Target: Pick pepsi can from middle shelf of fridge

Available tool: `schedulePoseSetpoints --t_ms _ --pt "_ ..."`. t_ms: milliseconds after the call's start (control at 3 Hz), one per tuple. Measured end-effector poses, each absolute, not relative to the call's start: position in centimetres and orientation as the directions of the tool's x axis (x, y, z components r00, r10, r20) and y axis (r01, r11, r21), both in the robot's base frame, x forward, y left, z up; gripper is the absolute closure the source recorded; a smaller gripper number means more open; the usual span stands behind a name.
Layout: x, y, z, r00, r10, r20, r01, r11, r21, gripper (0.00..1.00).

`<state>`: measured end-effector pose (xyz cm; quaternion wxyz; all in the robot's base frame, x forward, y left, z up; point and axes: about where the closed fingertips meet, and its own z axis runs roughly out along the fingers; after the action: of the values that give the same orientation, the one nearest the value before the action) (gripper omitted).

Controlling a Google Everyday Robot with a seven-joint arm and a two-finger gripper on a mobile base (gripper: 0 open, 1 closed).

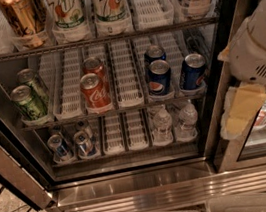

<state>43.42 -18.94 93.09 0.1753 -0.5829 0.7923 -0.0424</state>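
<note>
Nearest, at the right edge, the gripper (244,108) hangs outside the fridge (136,188), before its door frame. It is spread wide open. Farther in, the pepsi can (158,77) stands upright at the front of its lane on the middle shelf (126,78), right of the red cola can (93,93). The approach seems in hand; next, the arm (260,48) must swing left and reach in.

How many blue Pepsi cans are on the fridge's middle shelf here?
3. One pepsi can stands at a lane's front on the middle shelf, another behind it, a third in the next lane right. Others may hide behind. The gripper is at the right edge, outside the shelf.
</note>
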Motion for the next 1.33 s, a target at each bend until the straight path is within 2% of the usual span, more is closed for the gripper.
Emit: schedulePoseSetpoints --t_ms 333,667,1000,1333 --pt "41.7 -18.4 88.7 -0.248 -0.922 -0.298 -0.906 0.330 -0.265 0.00" --pt "39.7 -18.9 82.7 -0.244 -0.874 -0.420 -0.905 0.361 -0.226 0.00" --pt "41.1 -18.2 79.3 -0.213 -0.776 -0.594 -0.876 0.420 -0.235 0.00" --pt "41.5 -18.1 79.6 -0.189 -0.734 -0.652 -0.858 0.447 -0.255 0.00"
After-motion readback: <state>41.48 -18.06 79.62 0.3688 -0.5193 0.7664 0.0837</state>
